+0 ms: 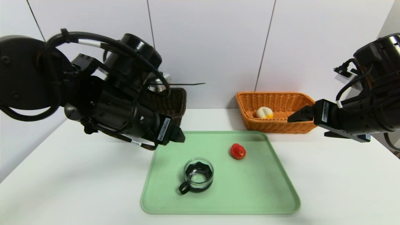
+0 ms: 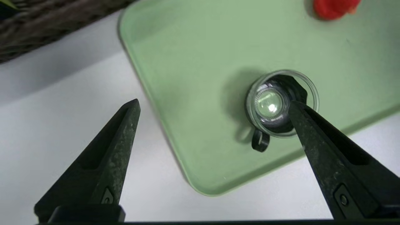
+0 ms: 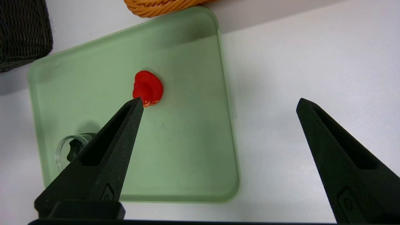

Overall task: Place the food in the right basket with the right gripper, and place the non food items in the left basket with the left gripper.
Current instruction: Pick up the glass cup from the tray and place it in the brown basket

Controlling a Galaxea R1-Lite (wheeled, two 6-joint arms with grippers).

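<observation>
Glass cup and red toy duck on green tray; left gripper and right gripper spread, empty.

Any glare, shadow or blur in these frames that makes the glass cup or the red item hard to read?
Head view: the glass cup is sharp with faint rim reflections, and the red item is clear with a soft shadow. Left wrist view: a bright glint sits in the cup's base, its shadow falls on the green tray, and the dark basket is blurred. Right wrist view: a finger partly covers the cup.
</observation>
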